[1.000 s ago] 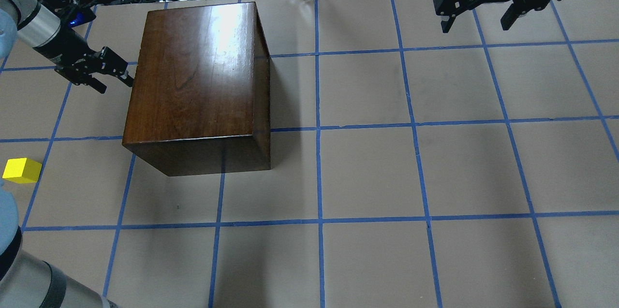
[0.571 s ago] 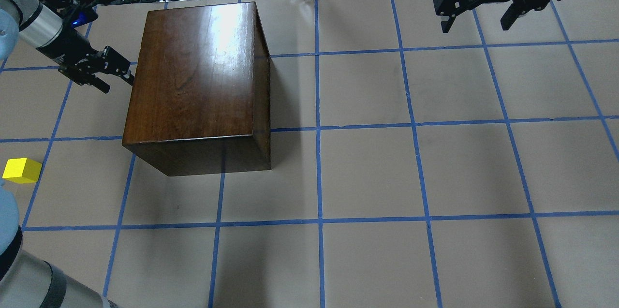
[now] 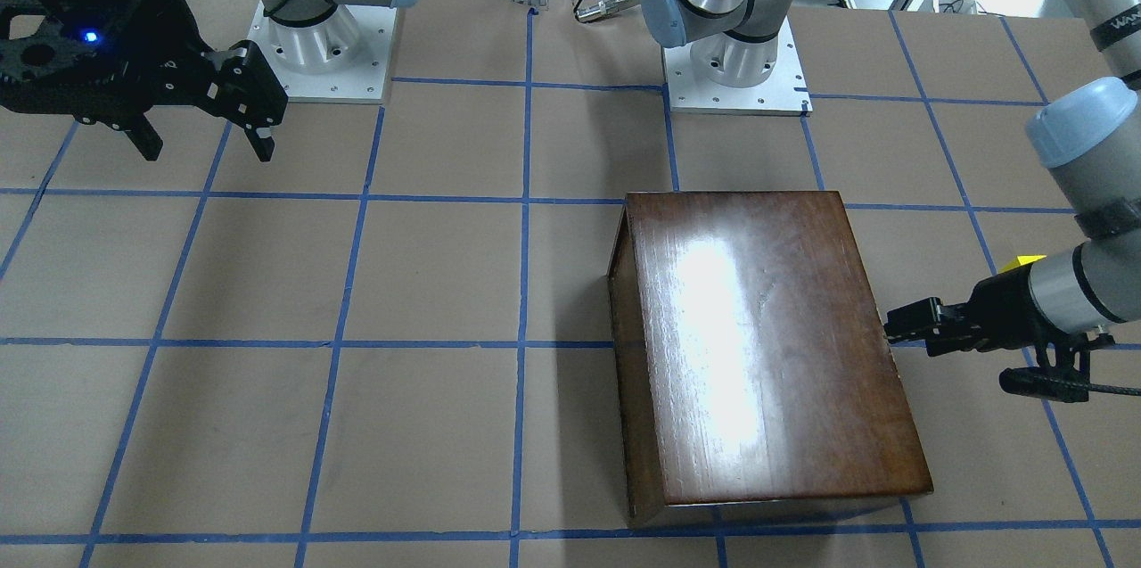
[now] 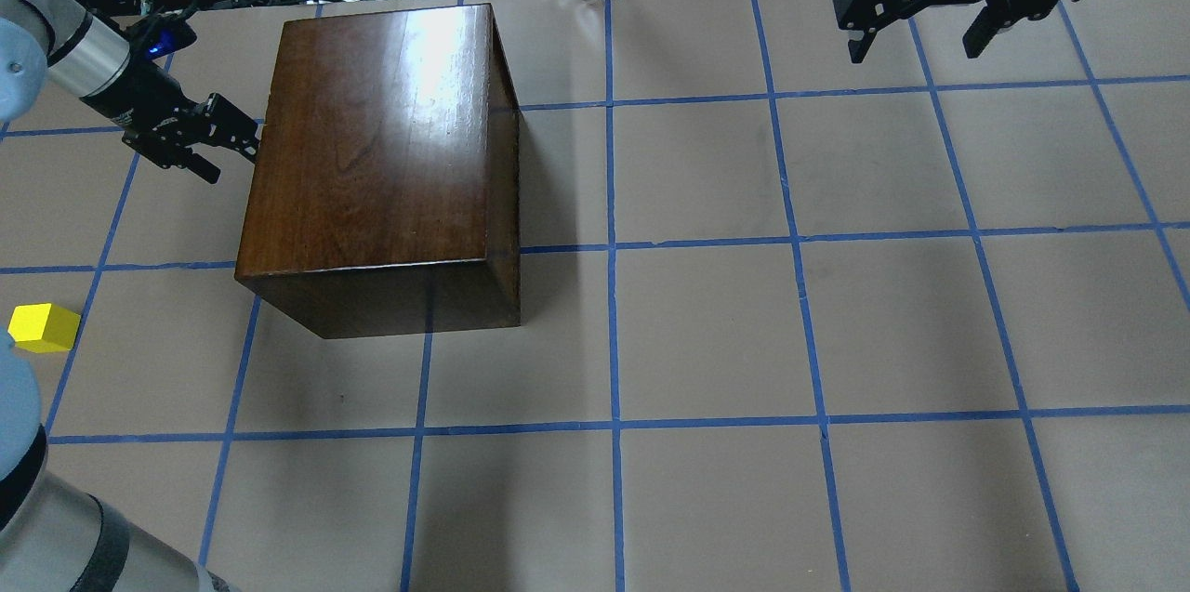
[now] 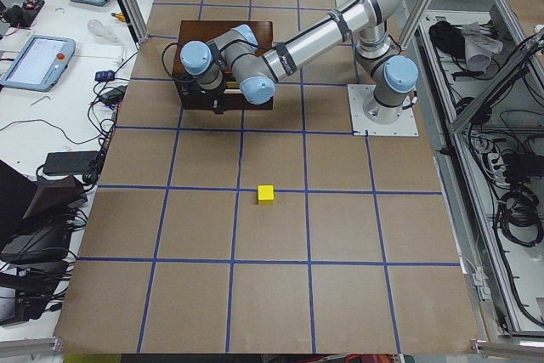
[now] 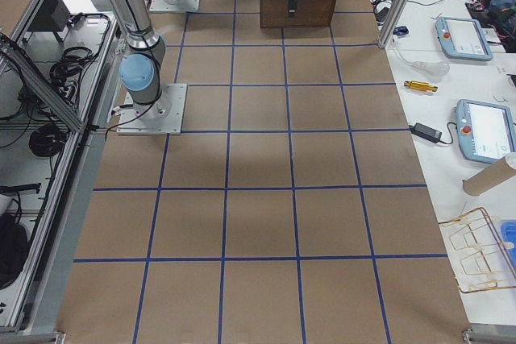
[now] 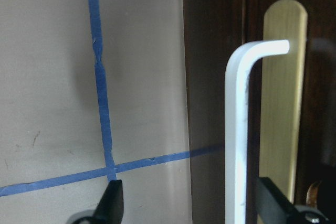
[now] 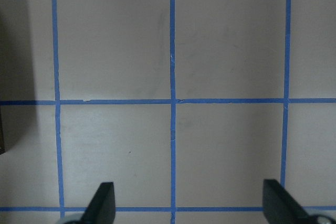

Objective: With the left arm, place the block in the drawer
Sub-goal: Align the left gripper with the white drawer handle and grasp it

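Yellow, stiff and probably light, the block (image 4: 42,327) sits well apart from the cabinet (image 4: 372,137), so I'd pinch its flat opposite faces, while my left claw (image 4: 232,160) gapes wide, empty, straddling the handle (image 7: 236,129).

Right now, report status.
Left gripper open, astride handle. Right gripper open, empty. Block on table, untouched. Drawer shut, blocking placement.

The cabinet (image 4: 372,146), upper left overhead, is finished in glossy dark wood; glare is noted. The worktop (image 4: 707,332) is covered in matt brown paper, lined with blue tape (image 4: 612,332). The block (image 4: 42,328) is seen as plain, matt yellow. A smooth pale metal handle (image 7: 236,129) is recorded.
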Controlling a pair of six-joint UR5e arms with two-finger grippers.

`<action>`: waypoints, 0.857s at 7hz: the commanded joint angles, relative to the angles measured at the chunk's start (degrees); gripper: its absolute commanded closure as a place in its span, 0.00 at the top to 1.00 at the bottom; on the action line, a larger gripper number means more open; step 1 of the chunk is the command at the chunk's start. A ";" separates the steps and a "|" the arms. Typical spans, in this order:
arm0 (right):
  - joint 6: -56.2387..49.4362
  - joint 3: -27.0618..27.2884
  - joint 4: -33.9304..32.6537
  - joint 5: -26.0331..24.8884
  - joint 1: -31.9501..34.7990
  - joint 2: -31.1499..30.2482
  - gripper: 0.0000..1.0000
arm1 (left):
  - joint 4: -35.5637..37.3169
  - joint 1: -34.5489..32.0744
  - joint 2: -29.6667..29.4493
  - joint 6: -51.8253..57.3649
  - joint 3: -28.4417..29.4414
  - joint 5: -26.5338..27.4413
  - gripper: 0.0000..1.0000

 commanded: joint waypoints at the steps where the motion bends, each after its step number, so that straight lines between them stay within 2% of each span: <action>1: 0.00 0.00 0.00 0.07 0.00 0.07 1.00 | 0.01 0.00 -0.29 -0.06 -0.09 -0.09 0.90; 6: 0.00 0.00 0.00 -0.02 0.00 -0.02 1.00 | 0.09 0.09 -0.91 -0.06 -0.18 0.26 0.90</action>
